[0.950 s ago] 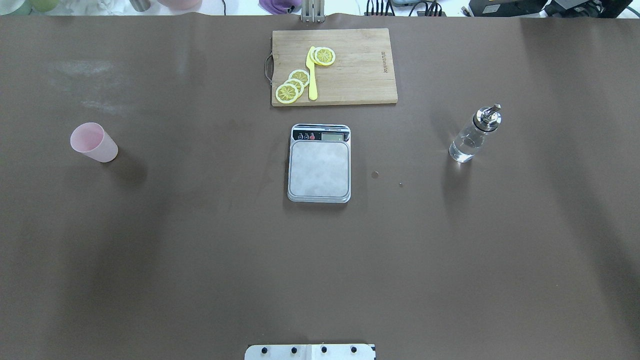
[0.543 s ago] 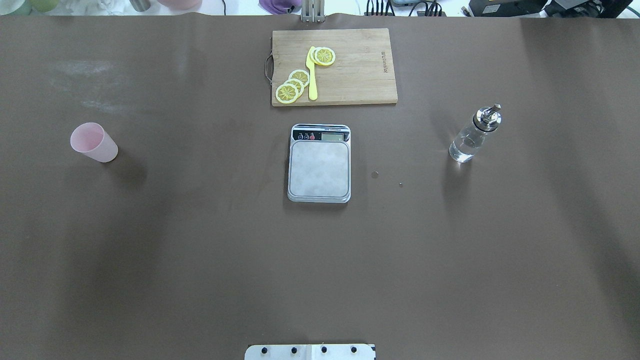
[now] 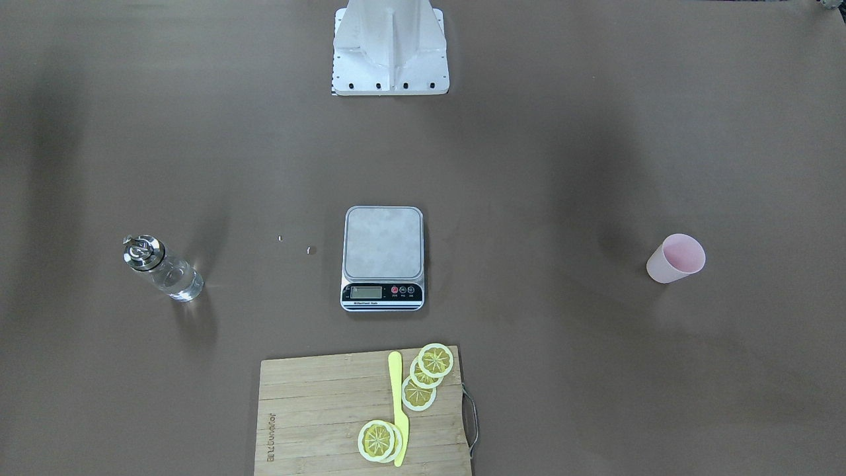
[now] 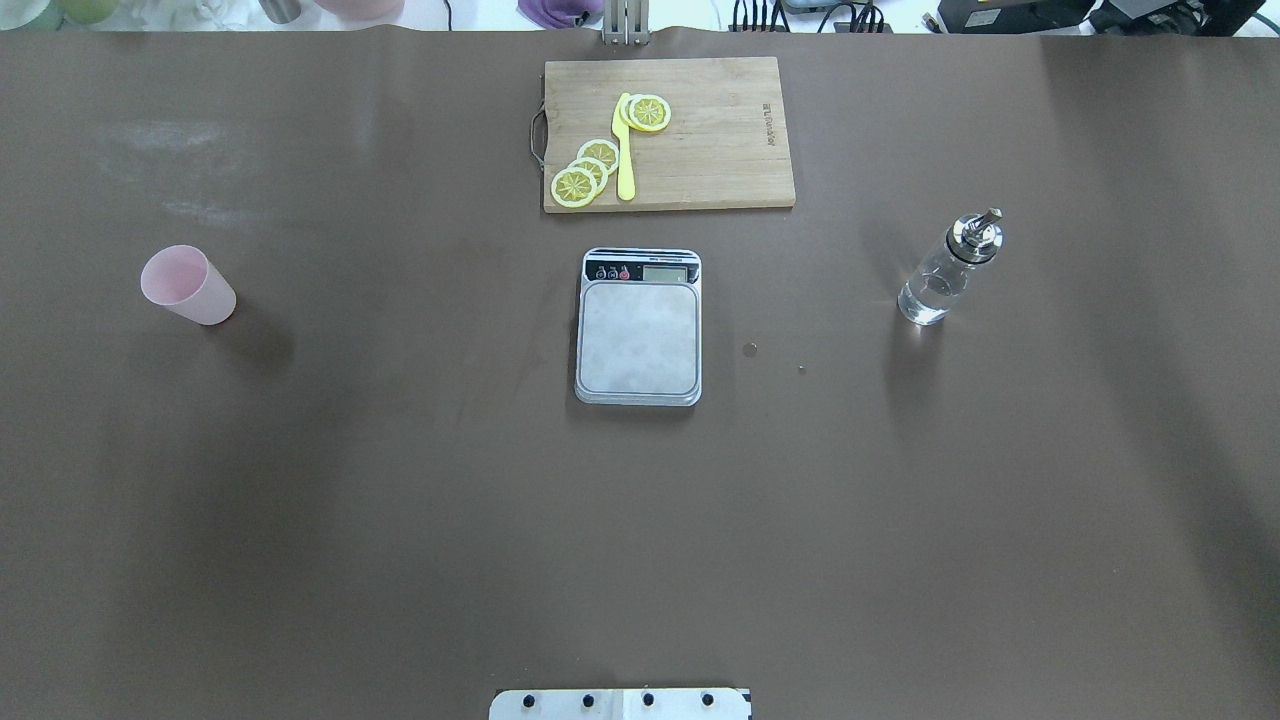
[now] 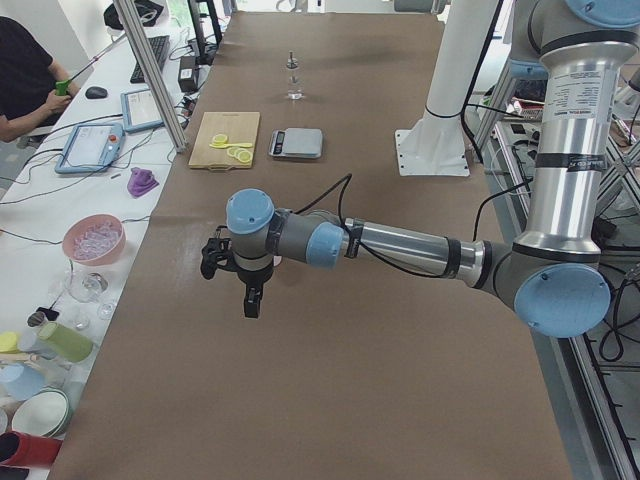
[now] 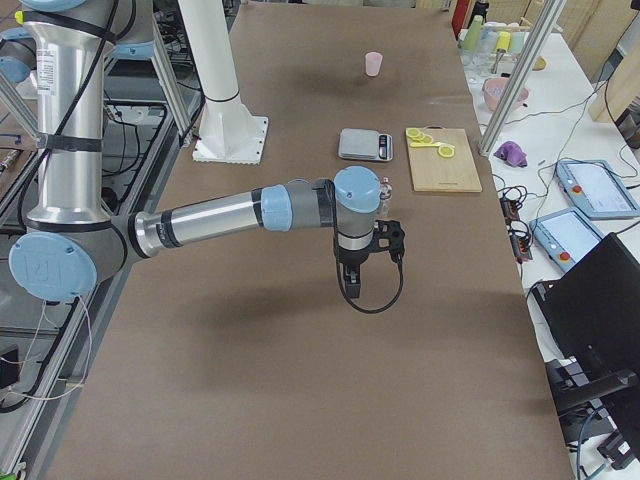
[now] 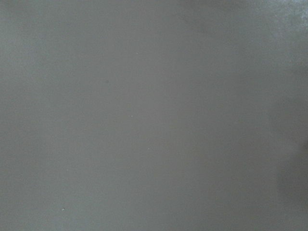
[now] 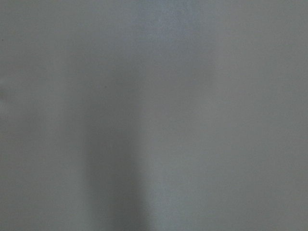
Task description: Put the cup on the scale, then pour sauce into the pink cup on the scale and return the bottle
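Note:
The pink cup stands upright alone on the table's left part; it also shows in the front view. The scale sits at the centre with its platform bare. The glass bottle with its silver pourer stands upright on the right, clear sauce inside. Both arms hang high over the table's left and right ends. The left gripper and the right gripper show only in the side views; I cannot tell whether they are open or shut. Both wrist views show only bare table.
A wooden cutting board with lemon slices and a yellow knife lies just beyond the scale. Two small specks lie right of the scale. The robot's base plate is at the near edge.

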Controlling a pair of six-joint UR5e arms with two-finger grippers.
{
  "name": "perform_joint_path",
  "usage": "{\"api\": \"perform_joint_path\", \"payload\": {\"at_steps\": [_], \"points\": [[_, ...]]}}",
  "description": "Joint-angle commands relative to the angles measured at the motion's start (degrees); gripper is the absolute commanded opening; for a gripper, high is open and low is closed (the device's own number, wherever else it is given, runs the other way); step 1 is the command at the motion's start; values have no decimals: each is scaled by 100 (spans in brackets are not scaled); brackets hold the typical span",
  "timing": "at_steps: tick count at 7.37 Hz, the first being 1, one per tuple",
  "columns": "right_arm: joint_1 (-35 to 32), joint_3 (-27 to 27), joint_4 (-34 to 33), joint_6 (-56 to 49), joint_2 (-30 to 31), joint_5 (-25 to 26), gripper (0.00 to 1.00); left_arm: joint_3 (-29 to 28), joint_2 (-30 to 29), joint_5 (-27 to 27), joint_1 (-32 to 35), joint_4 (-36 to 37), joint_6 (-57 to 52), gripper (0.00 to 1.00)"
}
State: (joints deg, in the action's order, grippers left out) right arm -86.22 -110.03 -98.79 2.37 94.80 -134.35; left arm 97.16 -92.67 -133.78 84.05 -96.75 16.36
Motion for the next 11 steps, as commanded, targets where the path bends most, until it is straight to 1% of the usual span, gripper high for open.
{"api": "perform_joint_path", "payload": {"at_steps": [1, 2, 3, 5, 6, 7, 9, 10, 11], "points": [[0, -1, 0, 0, 4, -108, 100, -13, -92, 1, -537, -781, 1374, 98], [0, -1, 0, 0, 4, -117, 100, -39, -284, -8, -687, -775, 1883, 99], [0, -10, 0, 0, -5, -117, 100, -30, -539, 36, -1010, -784, 2506, 98], [9, -1, 0, 9, -31, -117, 100, -30, -681, 62, -1399, -793, 2915, 99], [9, 7, -9, 9, -31, -143, 100, -48, -699, 54, -1461, -801, 2952, 98], [9, 7, -9, 9, -31, -274, 100, -65, -717, 62, -1497, -801, 2961, 98], [9, -1, -9, 9, -31, -293, 100, -92, -752, 560, -1812, -828, 2978, 98], [9, -1, -9, 9, -40, -284, 100, -101, -752, 572, -1900, -906, 2978, 98], [9, -1, -9, 9, -40, -293, 100, -231, -743, 581, -1954, -1098, 2970, 98]]}}
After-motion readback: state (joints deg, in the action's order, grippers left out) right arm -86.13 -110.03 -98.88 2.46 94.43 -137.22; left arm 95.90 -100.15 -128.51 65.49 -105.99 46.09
